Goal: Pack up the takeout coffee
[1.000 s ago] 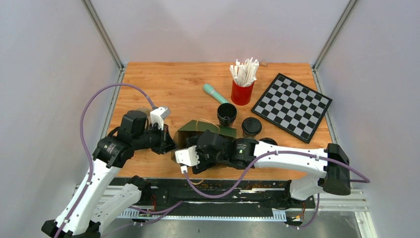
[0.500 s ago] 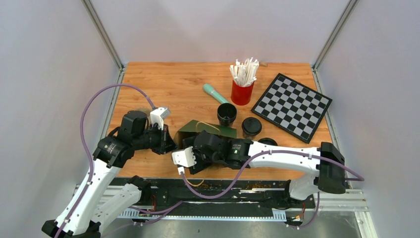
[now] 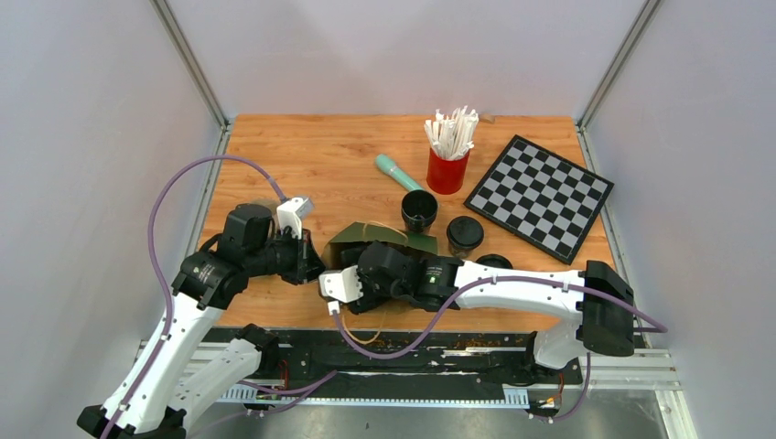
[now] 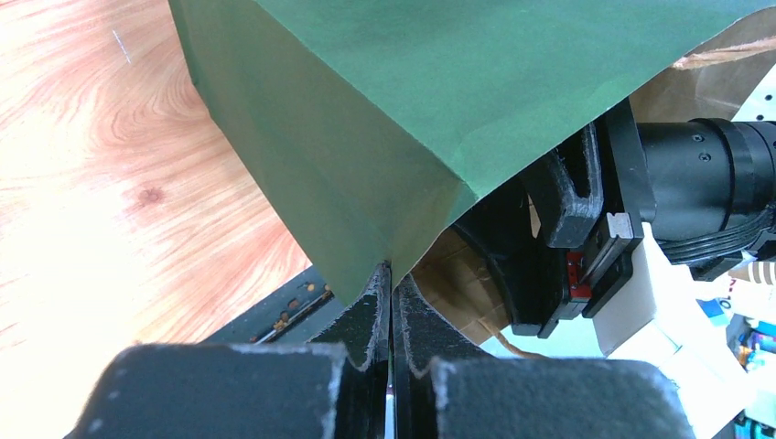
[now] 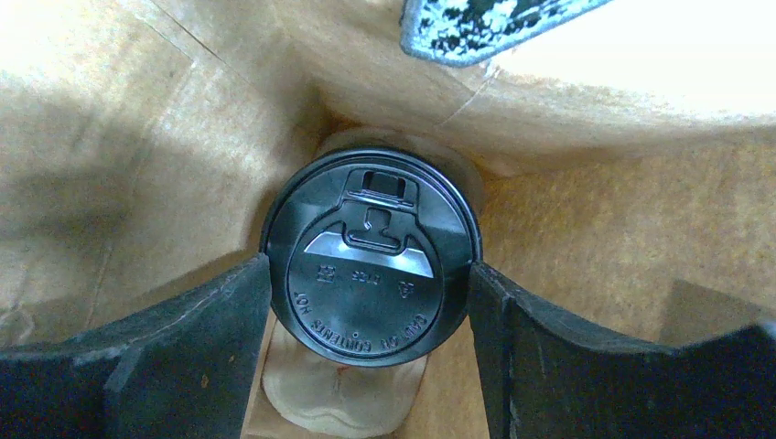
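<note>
Inside the green paper bag, the right tool clasped the black-lidded paper coffee cup between its fingers; the left tool pinched the bag's edge.

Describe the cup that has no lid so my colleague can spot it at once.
Find the chessboard on the right of the table, then the red cup of straws just left of it. The black cup stands in front of that, toward the arms; unlike the lidded cup to its right, its top is open.
</note>
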{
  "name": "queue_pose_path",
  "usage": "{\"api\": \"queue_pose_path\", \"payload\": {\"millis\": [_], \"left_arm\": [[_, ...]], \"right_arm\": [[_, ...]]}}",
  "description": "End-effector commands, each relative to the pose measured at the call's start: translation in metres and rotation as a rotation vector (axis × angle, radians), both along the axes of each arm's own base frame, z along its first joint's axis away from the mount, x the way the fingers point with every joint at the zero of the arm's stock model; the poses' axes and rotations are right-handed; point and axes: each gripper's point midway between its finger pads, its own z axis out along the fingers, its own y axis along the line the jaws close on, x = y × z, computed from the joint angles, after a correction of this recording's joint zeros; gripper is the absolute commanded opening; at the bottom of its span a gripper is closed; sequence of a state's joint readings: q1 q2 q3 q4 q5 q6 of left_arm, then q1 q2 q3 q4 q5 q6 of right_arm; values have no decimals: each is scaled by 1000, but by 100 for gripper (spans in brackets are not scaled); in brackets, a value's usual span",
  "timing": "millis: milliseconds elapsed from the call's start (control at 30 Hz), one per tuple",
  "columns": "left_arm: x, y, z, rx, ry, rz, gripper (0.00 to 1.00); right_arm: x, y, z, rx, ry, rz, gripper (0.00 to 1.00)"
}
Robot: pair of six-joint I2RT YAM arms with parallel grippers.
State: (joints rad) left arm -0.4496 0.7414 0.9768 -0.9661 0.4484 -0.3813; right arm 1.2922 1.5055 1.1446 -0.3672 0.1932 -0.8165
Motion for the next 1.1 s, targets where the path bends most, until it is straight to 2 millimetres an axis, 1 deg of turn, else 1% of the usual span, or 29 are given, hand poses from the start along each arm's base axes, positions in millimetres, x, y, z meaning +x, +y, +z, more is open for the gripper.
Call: {"api": "queue_pose_path", "payload": {"millis": [0, 133, 200, 267, 367, 433, 567, 667, 767, 900, 1067], "left_arm": [[4, -6, 15, -45, -32, -8, 0], [7, -6, 17, -42, -37, -2, 0], [10, -7, 19, -47, -46, 3, 0], [11, -8, 19, -51, -46, 9, 0], [10, -5, 12, -28, -30, 12, 0], [8, -2, 9, -14, -33, 12, 0], [5, -1, 12, -25, -44, 13, 0], [2, -3, 11, -41, -34, 9, 0], [1, -4, 8, -51, -29, 7, 0], [1, -5, 8, -56, -32, 5, 0], [0, -3, 1, -37, -26, 0, 0]], "right_arm": [[7, -7, 5, -3, -21, -44, 68], [6, -8, -1, -41, 11, -55, 68], [5, -7, 0, -42, 27, -63, 68], [3, -6, 8, -19, 30, -57, 68], [-1, -5, 28, 42, 41, -47, 67], [-4, -6, 32, 60, 53, -38, 67], [-11, -6, 43, 121, 69, -17, 67], [-12, -4, 43, 138, 73, -11, 67], [-12, 2, 44, 156, 71, -2, 67], [-11, 10, 39, 148, 62, 26, 67], [-14, 23, 39, 164, 60, 78, 67]]}}
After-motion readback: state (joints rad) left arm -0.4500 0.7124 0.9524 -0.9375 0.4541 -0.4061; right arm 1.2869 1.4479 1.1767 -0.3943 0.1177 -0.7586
